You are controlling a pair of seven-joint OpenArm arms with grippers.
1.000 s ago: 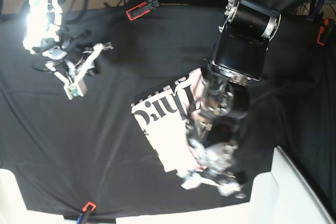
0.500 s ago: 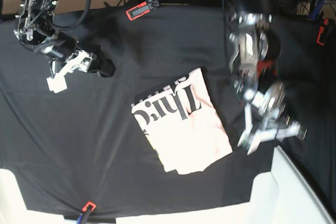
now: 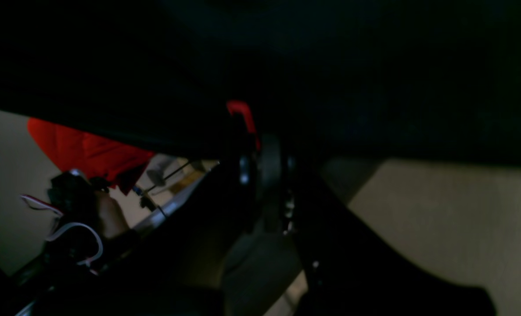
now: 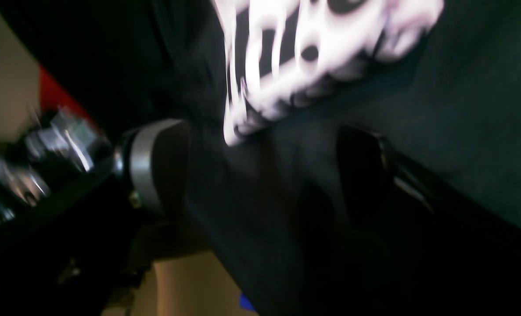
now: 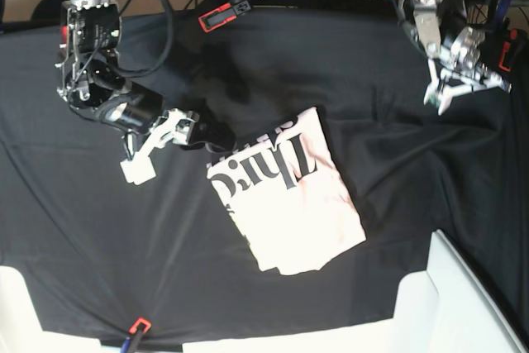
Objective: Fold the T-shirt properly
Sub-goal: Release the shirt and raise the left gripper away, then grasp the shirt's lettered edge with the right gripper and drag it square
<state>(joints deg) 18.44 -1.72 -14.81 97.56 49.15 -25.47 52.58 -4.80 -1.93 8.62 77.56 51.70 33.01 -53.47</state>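
One folded T-shirt (image 5: 285, 200) on black cloth (image 5: 124, 237), two claws: left (image 5: 463, 88) together, right (image 5: 169, 150) apart

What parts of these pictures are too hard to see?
- T-shirt lettering: base view, partly folded under; right wrist view blurs it.
- Left gripper: left wrist view too dark.
- One right gripper finger: base view, dark against the black cloth.
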